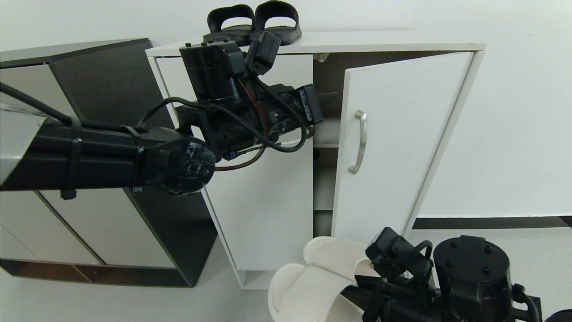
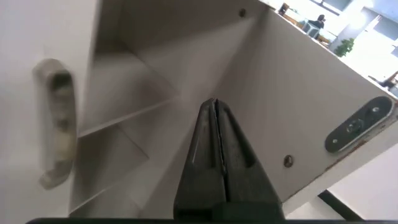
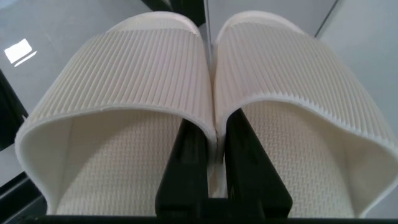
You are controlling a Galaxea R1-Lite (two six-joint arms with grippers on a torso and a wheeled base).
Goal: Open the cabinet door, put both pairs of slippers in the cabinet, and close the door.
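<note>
A pair of black slippers (image 1: 254, 22) lies on top of the white cabinet (image 1: 393, 44). The cabinet's right door (image 1: 393, 147) stands partly open, its metal handle (image 1: 359, 142) facing me; the left door (image 1: 268, 201) is closed. My left gripper (image 1: 330, 95) is shut and empty, its tip in the gap at the cabinet's upper opening. In the left wrist view this gripper (image 2: 215, 118) points at the inside wall and a shelf (image 2: 124, 112). Low in front of the cabinet, my right gripper (image 3: 216, 134) is shut on the white slippers (image 1: 313, 277), clamping the two inner edges (image 3: 211, 93) together.
A dark grey and white cabinet (image 1: 103, 67) stands against the white cabinet's left side. A hinge plate (image 2: 360, 124) is fixed to the inside of the cabinet. To the right are a white wall and dark skirting (image 1: 491, 222), with open floor below.
</note>
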